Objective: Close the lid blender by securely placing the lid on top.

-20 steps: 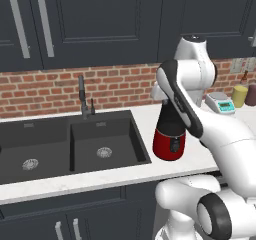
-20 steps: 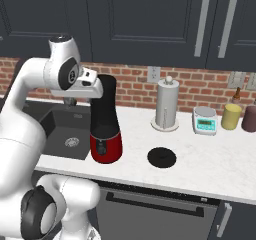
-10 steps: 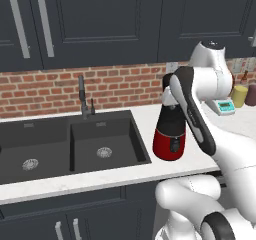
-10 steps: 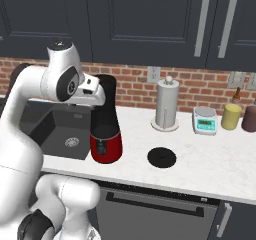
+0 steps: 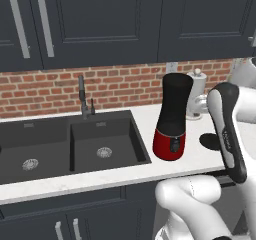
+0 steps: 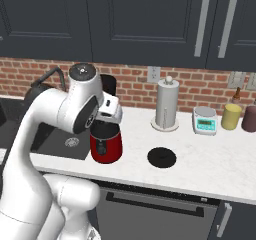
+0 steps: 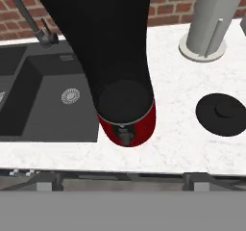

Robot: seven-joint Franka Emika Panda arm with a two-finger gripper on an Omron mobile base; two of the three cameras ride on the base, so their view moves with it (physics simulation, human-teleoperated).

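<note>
The blender (image 5: pixel 172 115) stands upright on the white counter just right of the sink. Its tall black jar widens down to a glossy red base (image 6: pixel 106 147), and the jar's top carries no cap. The lid (image 6: pixel 161 157), a flat round black disc with a raised centre, lies on the counter to the blender's right, apart from it. The hand view looks down on the blender (image 7: pixel 122 81) with the lid (image 7: pixel 225 113) at the right. My gripper (image 6: pixel 109 113) hangs close in front of the jar's middle. Its fingers show wide apart at the bottom of the hand view, and I see nothing held.
A double black sink (image 5: pixel 70 146) with a tap lies left of the blender. A white paper-towel roll (image 6: pixel 167 104) stands behind the lid. Further right are a white-and-teal scale (image 6: pixel 205 120), a yellow jar (image 6: pixel 230 116) and a dark jar (image 6: pixel 248 119). Dark cabinets hang overhead.
My arm has swung right and lower, so the blender now shows whole in the left base view. In the right base view the hand has come down in front of the jar. Blender and lid stay put.
</note>
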